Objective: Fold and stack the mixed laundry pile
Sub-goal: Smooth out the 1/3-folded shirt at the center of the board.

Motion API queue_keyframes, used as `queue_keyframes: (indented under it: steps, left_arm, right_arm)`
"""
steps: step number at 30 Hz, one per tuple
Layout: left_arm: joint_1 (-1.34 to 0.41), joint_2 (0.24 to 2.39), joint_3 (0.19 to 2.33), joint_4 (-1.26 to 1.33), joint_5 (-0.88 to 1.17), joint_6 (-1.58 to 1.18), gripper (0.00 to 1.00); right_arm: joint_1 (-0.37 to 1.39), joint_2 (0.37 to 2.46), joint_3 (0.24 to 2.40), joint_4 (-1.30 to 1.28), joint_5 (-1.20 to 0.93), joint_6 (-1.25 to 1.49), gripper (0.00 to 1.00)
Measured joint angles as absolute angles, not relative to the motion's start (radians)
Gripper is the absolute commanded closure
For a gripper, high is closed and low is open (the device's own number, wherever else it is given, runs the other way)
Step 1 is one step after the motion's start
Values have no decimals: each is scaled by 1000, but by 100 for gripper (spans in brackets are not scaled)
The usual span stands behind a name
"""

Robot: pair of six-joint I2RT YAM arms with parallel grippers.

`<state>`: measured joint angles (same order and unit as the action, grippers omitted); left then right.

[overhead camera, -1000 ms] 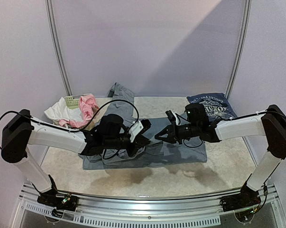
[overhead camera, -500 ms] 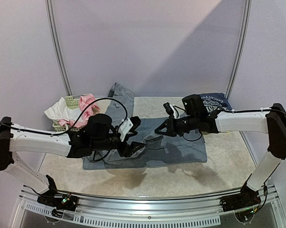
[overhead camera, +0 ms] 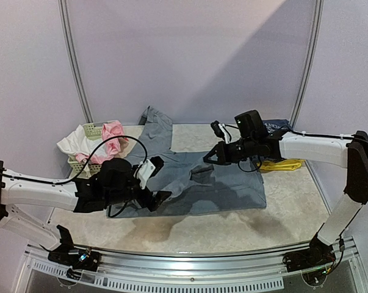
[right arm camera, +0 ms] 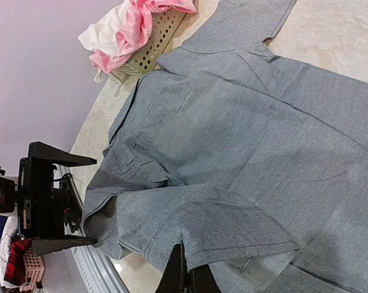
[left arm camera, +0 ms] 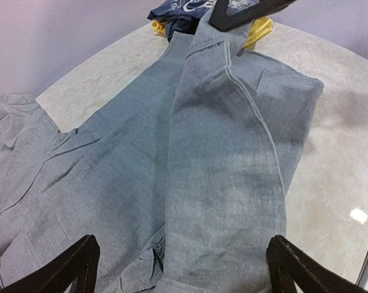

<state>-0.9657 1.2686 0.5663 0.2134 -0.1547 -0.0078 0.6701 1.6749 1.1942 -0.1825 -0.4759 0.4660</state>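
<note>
The left arm has drawn back toward its own side, and its claw, which was closed over the cloth a moment ago, now stands wide open; the right arm has swung farther back, carrying a flap of cloth with it. The left gripper (overhead camera: 158,179) hangs just above the near-left part of the grey shirt (overhead camera: 220,186), fingers spread wide and holding nothing, with the cloth lying flat beneath and ahead of it. The right gripper (overhead camera: 207,157) is pinched tight on an edge of the same shirt near its middle, and a folded flap rises from the spread cloth up to its tips. The shirt lies across the centre of the table (overhead camera: 293,201), one sleeve running away toward the back wall. Behind the right arm, a navy printed tee (overhead camera: 275,125) shows at the far right with a yellow piece (overhead camera: 281,163) just beside it. At the far left, pink (overhead camera: 113,131) and white (overhead camera: 74,145) pieces spill over a pale-green basket (overhead camera: 92,130), well apart from both claws.
</note>
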Motion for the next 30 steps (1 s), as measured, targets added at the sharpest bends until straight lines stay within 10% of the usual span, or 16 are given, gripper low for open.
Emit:
queue_keyframes:
  steps: [30]
  left_arm:
    - [-944,1324,551,228,-244,-91,8]
  right_arm:
    - [536,1728,1413,-304,-392,308,100]
